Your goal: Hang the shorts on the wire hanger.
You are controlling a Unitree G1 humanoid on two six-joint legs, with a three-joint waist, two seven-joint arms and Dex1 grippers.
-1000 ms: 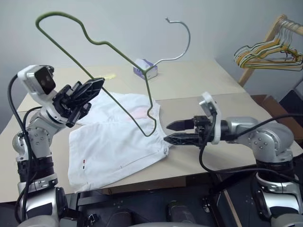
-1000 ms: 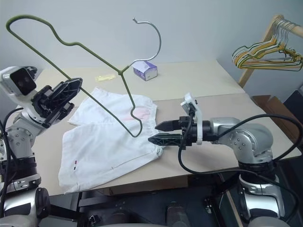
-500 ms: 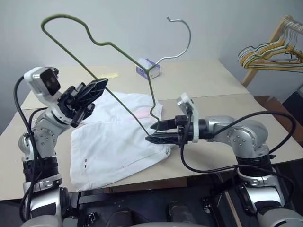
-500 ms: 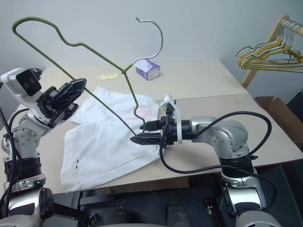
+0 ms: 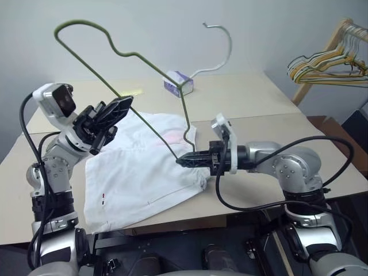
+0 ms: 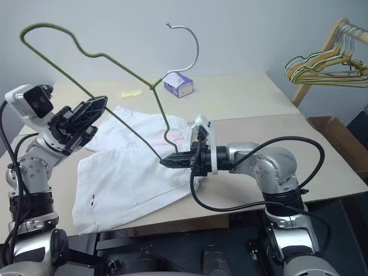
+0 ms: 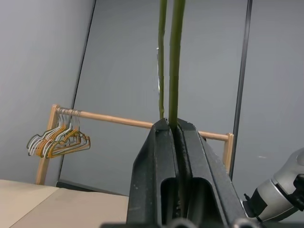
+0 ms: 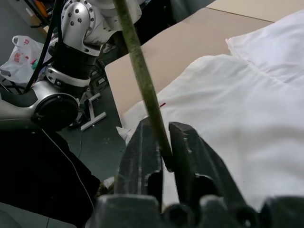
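The white shorts (image 5: 138, 172) lie flat on the tan table (image 5: 259, 98), with a faint pink patch near the waistband and a small red and black mark by the near hem. The wire hanger (image 5: 138, 56), thin olive wire with a silver hook, is held tilted in the air above them. My left gripper (image 5: 118, 106) is shut on its long straight bar, as the left wrist view shows (image 7: 172, 126). My right gripper (image 5: 181, 160) is shut on the hanger's low bent corner just above the shorts; the right wrist view has the wire (image 8: 137, 71) pinched between its fingers.
A small purple and white box (image 5: 176, 83) and a yellow scrap (image 5: 131, 92) sit at the table's far side. A wooden rack with bunched coloured hangers (image 5: 325, 63) stands at the right, past the table's edge. A cardboard box (image 5: 333, 129) is on the floor there.
My right gripper moved left to the hanger's low corner and went from open to shut on the wire. The left gripper kept its hold on the bar.
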